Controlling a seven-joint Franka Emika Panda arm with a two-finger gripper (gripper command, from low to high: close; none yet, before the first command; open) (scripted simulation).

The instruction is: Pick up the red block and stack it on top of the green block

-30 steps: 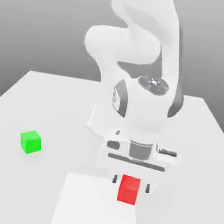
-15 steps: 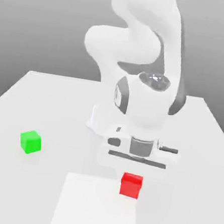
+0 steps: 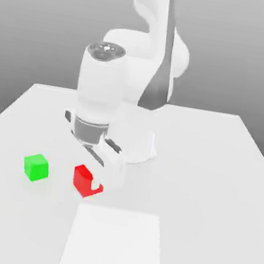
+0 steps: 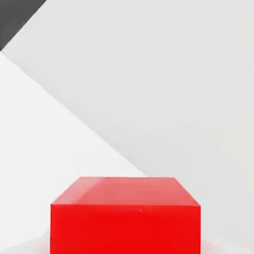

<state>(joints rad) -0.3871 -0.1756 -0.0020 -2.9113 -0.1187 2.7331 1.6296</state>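
Above the bench (image 3: 212,171), the red block (image 3: 83,180) is gripped by the hand (image 3: 93,183), seemingly lifted; the green block (image 3: 35,167) is seen beside it from outside.

the red block (image 3: 82,179) is bright plain red, the green block (image 3: 35,167) bright plain green. the table (image 3: 212,171) is pale grey-white with a lighter white square (image 3: 115,245). the arm (image 3: 105,88) is white with dark grey joints.
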